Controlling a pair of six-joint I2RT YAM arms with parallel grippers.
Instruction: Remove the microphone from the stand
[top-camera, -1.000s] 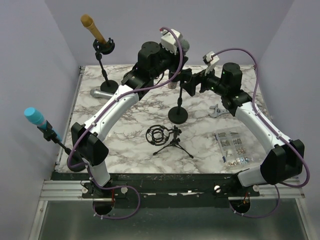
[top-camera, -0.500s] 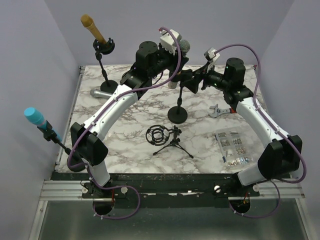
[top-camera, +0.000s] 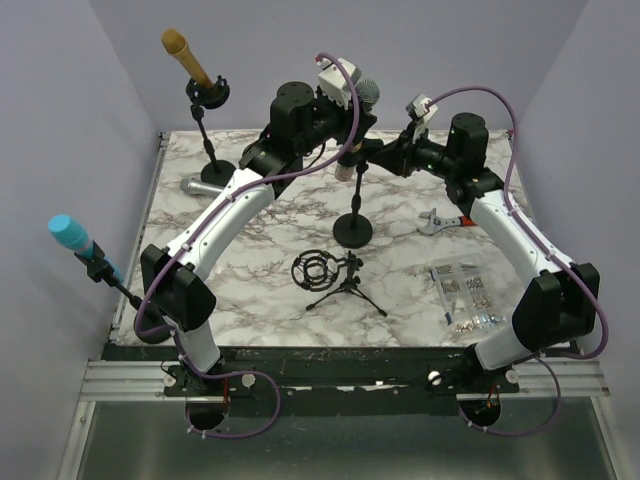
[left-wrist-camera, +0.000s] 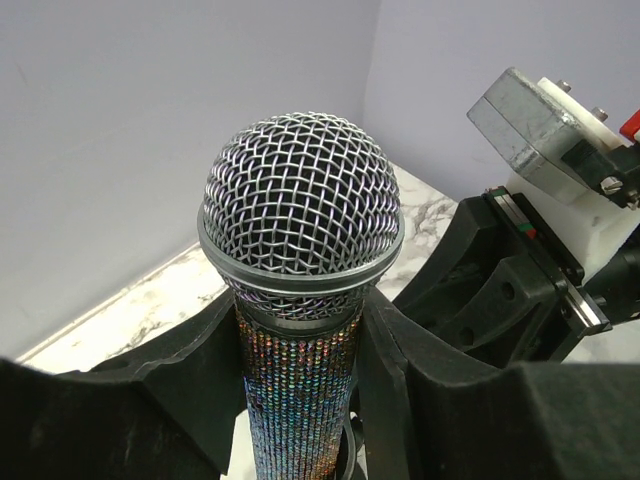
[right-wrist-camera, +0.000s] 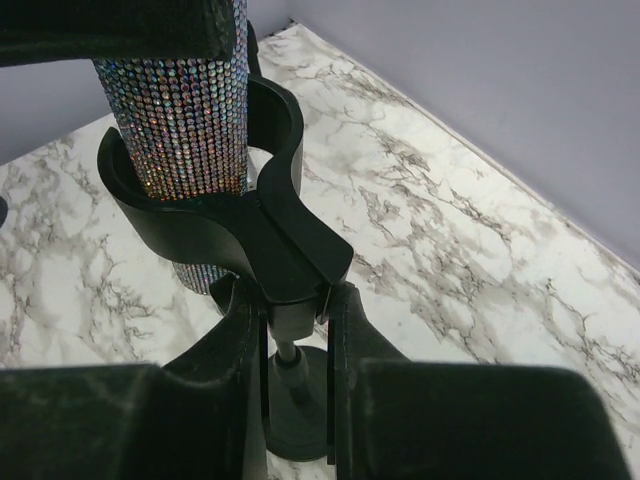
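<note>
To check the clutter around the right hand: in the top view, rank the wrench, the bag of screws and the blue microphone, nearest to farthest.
From the right hand:
1. Wrench, on the table to its right.
2. Bag of screws, front right.
3. Blue microphone, far left edge.

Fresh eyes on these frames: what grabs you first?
The sparkly microphone upright in the clip of the stand, at the table's far middle. The left gripper clamps its body just under the mesh head; the right gripper pinches the clip's joint below. A gold microphone and a blue microphone stand off left.
</note>
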